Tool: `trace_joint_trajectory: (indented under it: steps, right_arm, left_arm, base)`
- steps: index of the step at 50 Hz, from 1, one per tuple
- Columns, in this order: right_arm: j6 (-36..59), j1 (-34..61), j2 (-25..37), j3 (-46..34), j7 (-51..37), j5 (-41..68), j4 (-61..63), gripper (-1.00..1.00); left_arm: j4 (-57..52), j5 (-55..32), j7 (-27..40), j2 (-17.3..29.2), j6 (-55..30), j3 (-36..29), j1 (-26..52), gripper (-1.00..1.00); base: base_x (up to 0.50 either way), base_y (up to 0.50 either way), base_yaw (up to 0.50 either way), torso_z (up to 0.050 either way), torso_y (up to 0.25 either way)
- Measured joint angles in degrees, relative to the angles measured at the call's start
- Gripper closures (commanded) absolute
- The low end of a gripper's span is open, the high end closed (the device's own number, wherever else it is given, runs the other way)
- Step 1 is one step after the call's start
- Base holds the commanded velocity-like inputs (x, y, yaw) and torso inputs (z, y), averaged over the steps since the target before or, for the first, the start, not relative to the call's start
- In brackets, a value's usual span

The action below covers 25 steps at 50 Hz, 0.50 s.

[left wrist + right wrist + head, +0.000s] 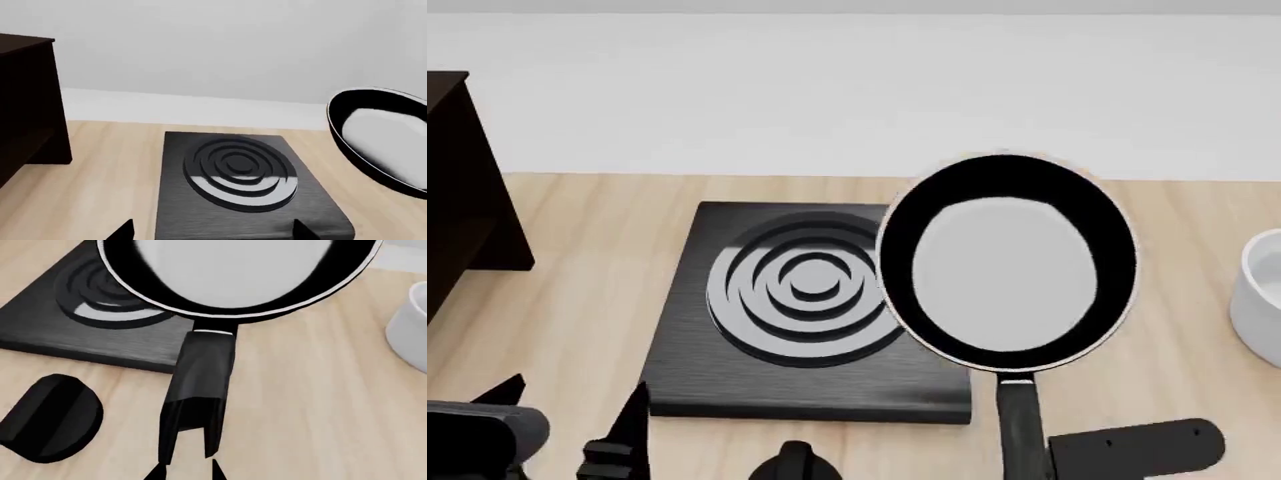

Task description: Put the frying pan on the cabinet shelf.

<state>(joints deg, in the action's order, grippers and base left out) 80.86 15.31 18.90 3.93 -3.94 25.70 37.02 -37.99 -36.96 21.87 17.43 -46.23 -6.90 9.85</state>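
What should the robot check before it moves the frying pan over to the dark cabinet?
1. Right gripper has the frying pan by its handle: ok, fingers sit at the handle's end.
2. Pan is lifted off the hob plate: ok, it looks raised in the left wrist view.
3. Pan is level: not ok, it looks tilted in the left wrist view.
4. Way to the cabinet on the left: cannot tell, only its edge shows.
5. Left gripper out of the way: not ok, it sits low between pan and cabinet.
6. White bowl is apart from the pan: ok.
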Motion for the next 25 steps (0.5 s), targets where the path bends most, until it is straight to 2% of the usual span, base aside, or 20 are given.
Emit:
trace_joint_trajectory:
  steps: [6, 16, 25]
  right_arm:
    - [4.19, 6.76, 0.32, -1.24, -0.96, 5.29, 1.87, 1.00]
    - [7.29, 17.68, 5.12, -2.93, -11.33, 26.26, 0.49, 1.00]
    - [7.48, 24.35, 7.70, -5.52, -15.94, 38.50, -0.75, 1.00]
  left_arm:
    - [-0.50, -5.86, 0.79, 0.15, -4.20, 2.76, 4.18, -1.00]
    - [-0.05, -15.34, 1.24, 1.90, -11.61, 6.09, 12.51, -1.00]
    - [1.39, -27.28, 4.16, 1.41, -17.50, 9.78, 18.96, -1.00]
  base:
    - [0.00, 0.00, 0.00, 0.000, 0.002]
    - [0.00, 0.00, 0.00, 0.000, 0.001]
    - [0.00, 0.00, 0.00, 0.002, 0.002]
